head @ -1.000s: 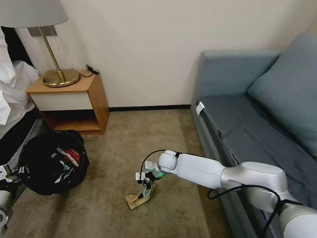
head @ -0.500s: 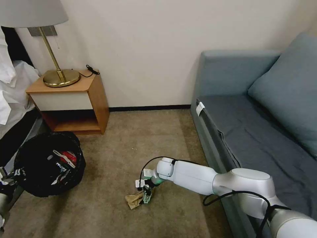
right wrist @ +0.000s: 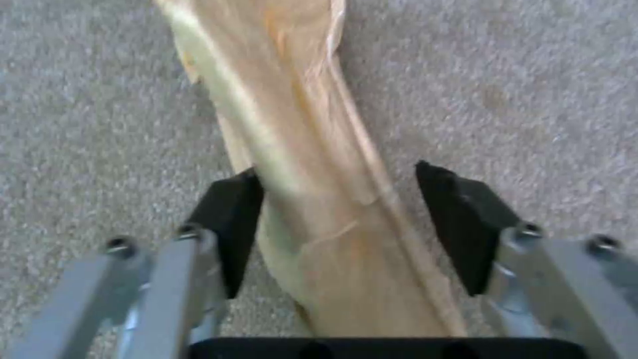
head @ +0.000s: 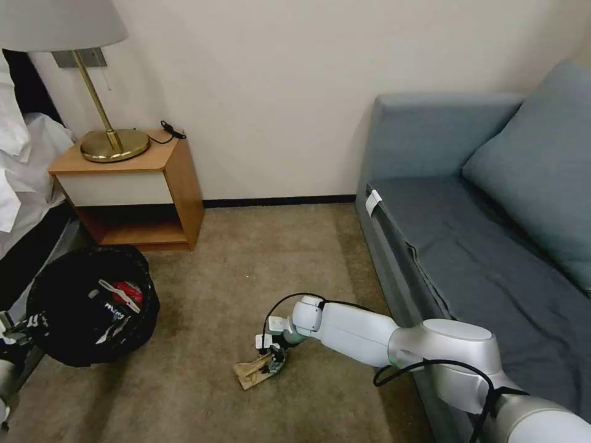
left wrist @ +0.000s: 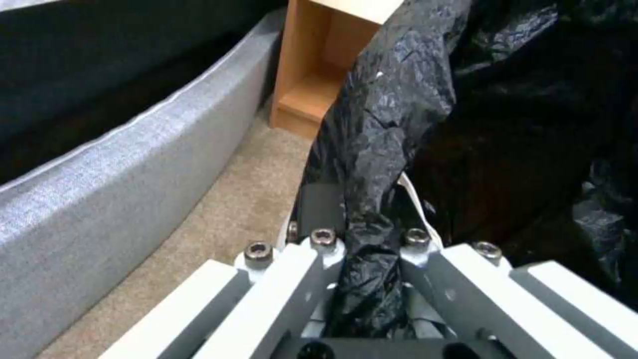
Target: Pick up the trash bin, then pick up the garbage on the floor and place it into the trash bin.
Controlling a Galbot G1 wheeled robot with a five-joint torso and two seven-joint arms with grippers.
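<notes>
We record the right tool (head: 275, 360) low on the carpet (head: 246, 271) at about 6 o'clock in the head view, its fingers (right wrist: 229, 219) spread to either side of the crumpled brown paper (right wrist: 319, 209), whose long axis runs straight out between them. The left tool (left wrist: 362, 259) is pinched on the black bag at the trash bin's (head: 92, 304) rim, at 8 o'clock. Nightstand (head: 132, 184) and sofa (head: 468, 234) stand well apart; we judge nothing blocks the closing.
</notes>
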